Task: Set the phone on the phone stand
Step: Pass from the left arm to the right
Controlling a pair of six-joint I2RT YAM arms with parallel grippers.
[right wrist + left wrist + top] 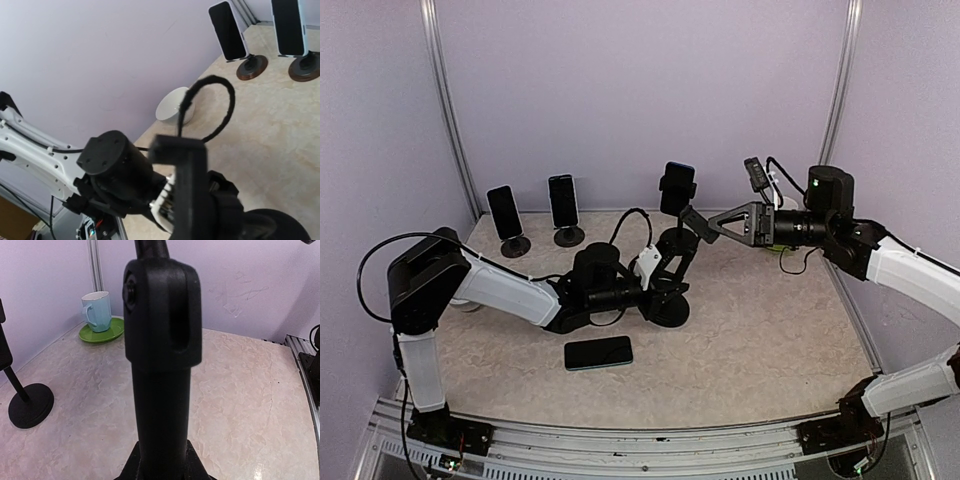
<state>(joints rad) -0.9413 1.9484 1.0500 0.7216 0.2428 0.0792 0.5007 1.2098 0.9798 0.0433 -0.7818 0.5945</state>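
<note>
A black phone stand (665, 305) stands mid-table. A dark phone (677, 180) sits upright on another stand behind its empty clamp cradle. My left gripper (655, 272) is shut on the stand's post low down. That post (162, 390) fills the left wrist view, rising between my left gripper's fingers (162, 467). My right gripper (696, 224) is just right of the cradle's lower end, jaws apart. I cannot tell whether they touch the cradle. The right wrist view shows the cradle's back (187, 190) close up. A second phone (598, 352) lies flat, screen up, in front of the stand.
Two more phones (505, 212) (562, 200) stand on round-based stands at the back left. A blue mug (98, 311) on a green saucer (102, 333) sits by the back wall. A white dish (175, 105) lies near the left wall. Metal rails edge the table.
</note>
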